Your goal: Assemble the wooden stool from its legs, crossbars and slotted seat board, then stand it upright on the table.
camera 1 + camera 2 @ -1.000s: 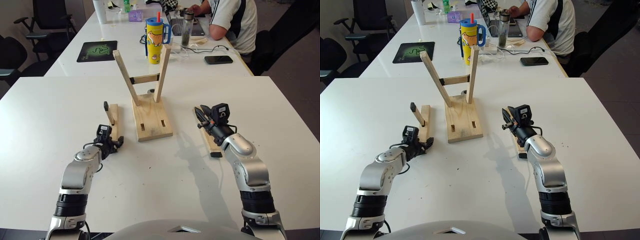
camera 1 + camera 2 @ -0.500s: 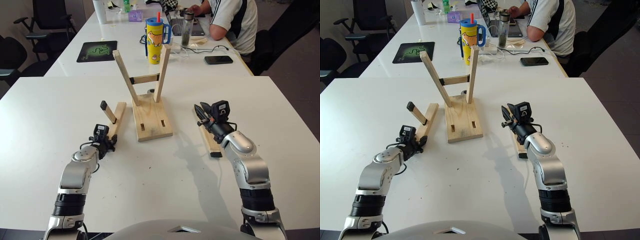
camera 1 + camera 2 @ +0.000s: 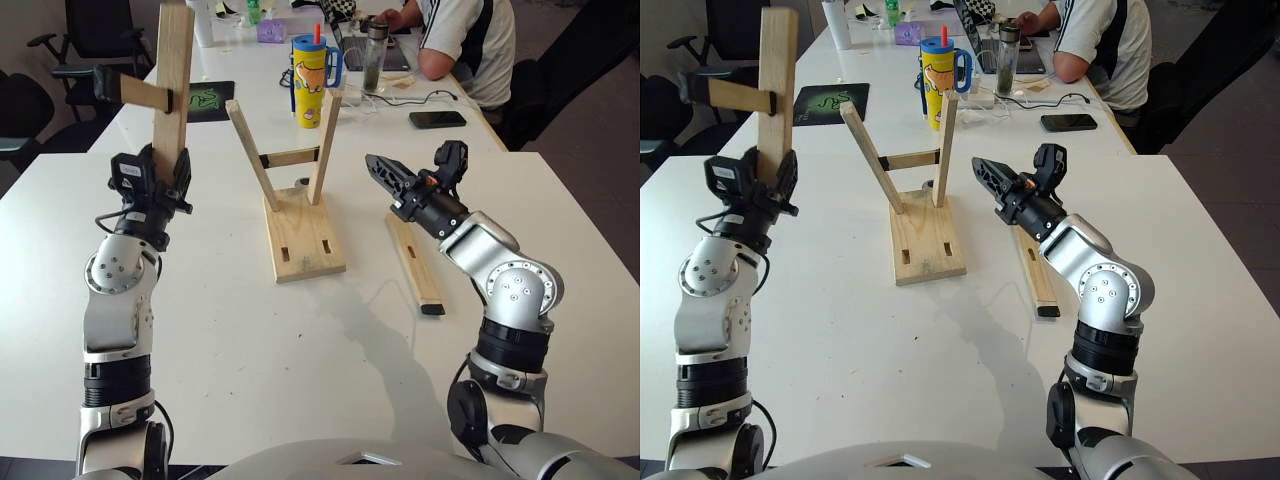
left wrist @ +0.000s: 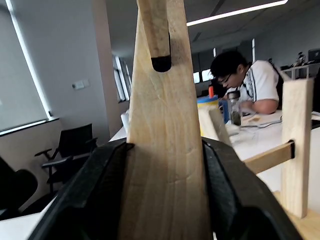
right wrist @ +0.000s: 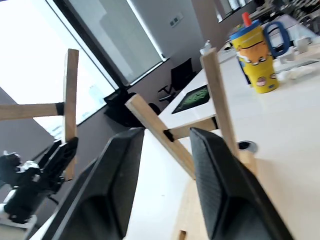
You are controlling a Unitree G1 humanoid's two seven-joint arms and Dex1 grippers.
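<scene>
Left hand: held high (image 3: 162, 186), clamped on the lower end of a pale, square-cut held leg (image 3: 174, 70).
Held leg: long axis vertical; a thin side crossbar (image 3: 140, 92) juts from a dark joint about midway along it toward the robot's left.
Right hand: aloft over the white desk (image 3: 300, 360), fingers parted and gripping nothing (image 3: 378, 168), tips aimed toward the standing legs (image 3: 252, 155).
Seat board: flat plank of light, grained wood (image 3: 305, 240) lying on the desk, two slots (image 3: 285, 255) at its near end.
Standing legs: two rise from the board's far end, leaning apart, tied by a short crossbar (image 3: 292, 158).
Loose leg: flat on the desk (image 3: 413, 260) right of the board, long axis near-to-far, dark cap nearest.
Markings: yellow tumbler (image 3: 312, 80) behind carries a cartoon print.
</scene>
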